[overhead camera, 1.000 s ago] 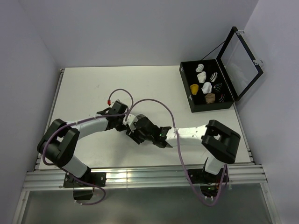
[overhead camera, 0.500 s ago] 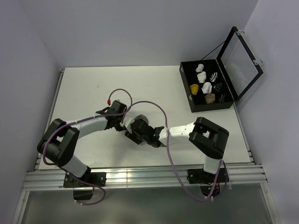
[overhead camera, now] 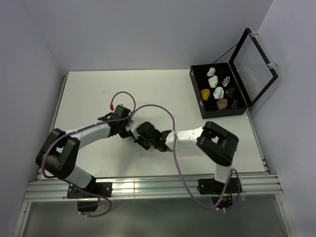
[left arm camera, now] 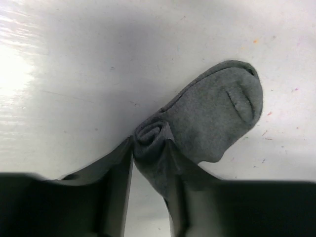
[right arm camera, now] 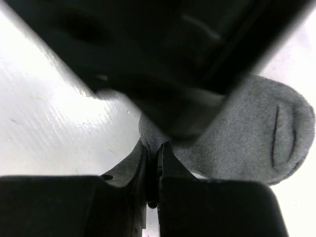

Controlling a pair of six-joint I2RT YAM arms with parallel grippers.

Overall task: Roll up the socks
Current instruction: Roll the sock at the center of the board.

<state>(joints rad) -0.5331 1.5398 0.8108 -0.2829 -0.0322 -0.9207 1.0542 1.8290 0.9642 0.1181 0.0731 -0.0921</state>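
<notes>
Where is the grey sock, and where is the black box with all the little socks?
grey sock (left arm camera: 222, 118), left wrist view, on its flat toe end.
black box (overhead camera: 196, 94), top external view, on its left wall.

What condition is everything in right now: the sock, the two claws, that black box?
Grey sock: partly rolled at one end, rest flat on the table.
Left gripper: jaws around the rolled end.
Right gripper: pinched on the sock's edge.
Black case: lid open, sock bundles inside.

Top view: arms hide grey sock (left arm camera: 212, 123). Right wrist view: blurred dark mass covers upper frame.
</notes>
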